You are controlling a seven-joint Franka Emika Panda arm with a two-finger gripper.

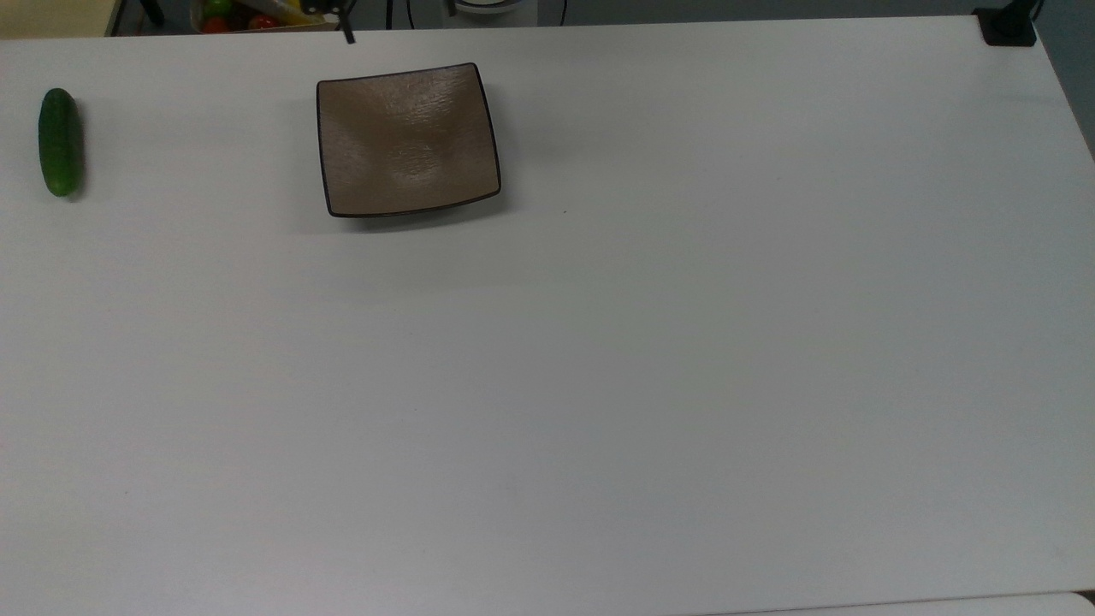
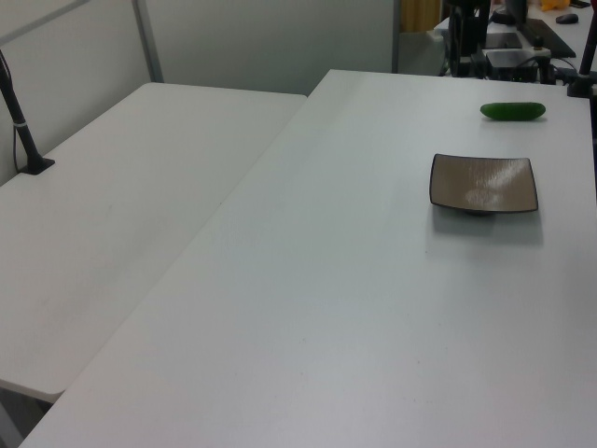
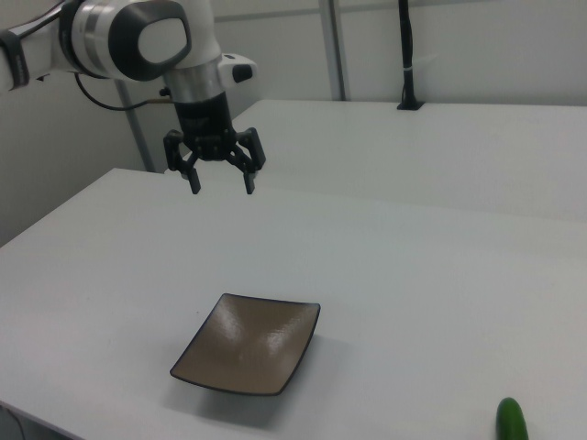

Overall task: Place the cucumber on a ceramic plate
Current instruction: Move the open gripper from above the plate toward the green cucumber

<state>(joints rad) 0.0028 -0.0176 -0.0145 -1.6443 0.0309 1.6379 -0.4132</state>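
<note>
White table (image 3: 413, 275), arm reaching in high, end effector (image 3: 221, 186) pointing down, fingers spread, above ceramic plate (image 3: 248, 344)
</note>
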